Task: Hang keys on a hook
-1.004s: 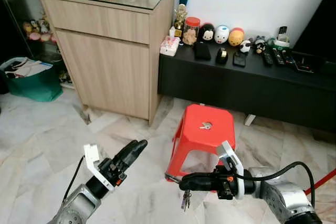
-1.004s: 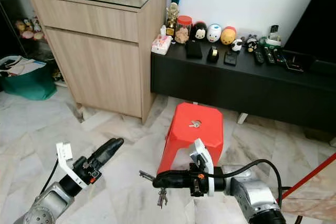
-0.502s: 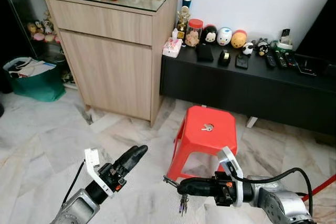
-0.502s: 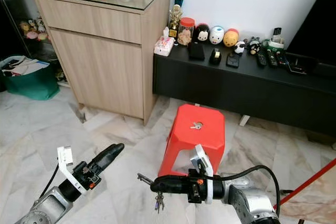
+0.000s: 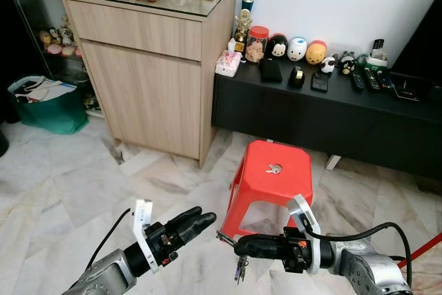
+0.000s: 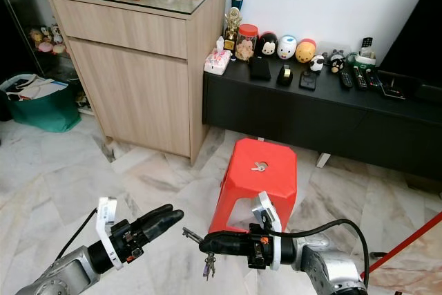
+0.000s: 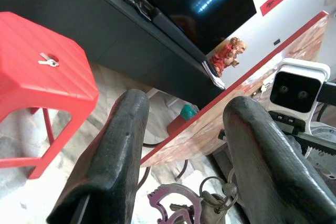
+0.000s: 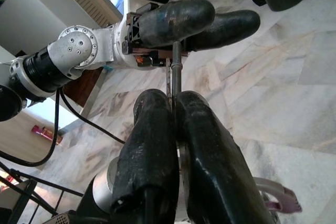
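My right gripper (image 5: 238,244) reaches leftward low over the marble floor, shut on a bunch of keys (image 5: 238,267) that dangles below its tips. In the right wrist view its fingers (image 8: 152,129) pinch a thin metal key shaft (image 8: 176,69) that sticks out ahead. My left gripper (image 5: 204,220) is open and points at the right gripper's tips from the left, a short gap away. In the left wrist view the key ring and keys (image 7: 210,203) hang just past the spread fingers (image 7: 113,166).
A red plastic stool (image 5: 273,177) with a small key (image 5: 273,168) on its seat stands just behind my right arm. Beyond it are a black low console (image 5: 324,112) with toys and remotes and a wooden cabinet (image 5: 148,67). A green bag (image 5: 45,105) sits far left.
My left gripper has swung right and lower, so its tips are now closer to the right gripper and the keys. The right gripper has held still with the keys.
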{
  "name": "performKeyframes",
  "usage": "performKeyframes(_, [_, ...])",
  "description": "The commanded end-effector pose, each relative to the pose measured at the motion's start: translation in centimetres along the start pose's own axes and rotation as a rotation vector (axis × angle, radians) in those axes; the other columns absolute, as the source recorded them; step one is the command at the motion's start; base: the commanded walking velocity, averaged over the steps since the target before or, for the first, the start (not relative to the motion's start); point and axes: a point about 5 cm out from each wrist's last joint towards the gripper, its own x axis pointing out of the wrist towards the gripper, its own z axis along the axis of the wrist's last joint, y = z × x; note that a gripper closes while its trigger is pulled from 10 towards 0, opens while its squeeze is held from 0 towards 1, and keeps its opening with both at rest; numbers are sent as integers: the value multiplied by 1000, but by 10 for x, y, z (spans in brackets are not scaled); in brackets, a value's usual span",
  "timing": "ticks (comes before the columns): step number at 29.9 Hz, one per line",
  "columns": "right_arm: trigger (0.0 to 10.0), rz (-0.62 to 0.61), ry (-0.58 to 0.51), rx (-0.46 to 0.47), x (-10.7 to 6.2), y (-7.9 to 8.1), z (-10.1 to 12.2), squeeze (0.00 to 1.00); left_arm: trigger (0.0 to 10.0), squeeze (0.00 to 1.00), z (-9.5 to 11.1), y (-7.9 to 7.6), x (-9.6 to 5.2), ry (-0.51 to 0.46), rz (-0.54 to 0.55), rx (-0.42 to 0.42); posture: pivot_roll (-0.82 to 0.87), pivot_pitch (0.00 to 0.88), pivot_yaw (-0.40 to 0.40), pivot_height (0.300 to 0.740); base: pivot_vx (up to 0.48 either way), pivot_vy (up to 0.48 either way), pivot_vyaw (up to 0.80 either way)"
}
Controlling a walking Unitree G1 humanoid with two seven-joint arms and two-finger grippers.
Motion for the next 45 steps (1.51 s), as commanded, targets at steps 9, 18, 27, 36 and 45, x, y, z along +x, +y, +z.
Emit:
performKeyframes(9, [10000, -1, -5, 7, -2, -1, -1, 0, 10000, 0, 8, -4, 8, 8, -33, 32, 51, 0, -90, 740, 0, 0, 0])
performKeyframes(18, [10000, -9, 10, 12, -2, -2, -5, 0, 0, 0, 8, -8, 7, 16, -68, 27, 55, 0, -94, 740, 0, 0, 0])
performKeyframes(27, [10000, -13, 23, 11, -2, -3, -7, 0, 0, 0, 6, -10, 6, 31, -86, 28, 58, 0, -97, 740, 0, 0, 0])
performKeyframes(36, [10000, -12, 22, 7, -2, -4, -6, 0, 0, 0, 5, -12, 6, 49, -107, 30, 59, 0, -97, 740, 0, 0, 0])
performKeyframes(45, [10000, -6, 15, 7, -3, -3, -5, 0, 10000, 0, 17, 9, 2, -107, 27, -8, 57, 0, -99, 740, 0, 0, 0])
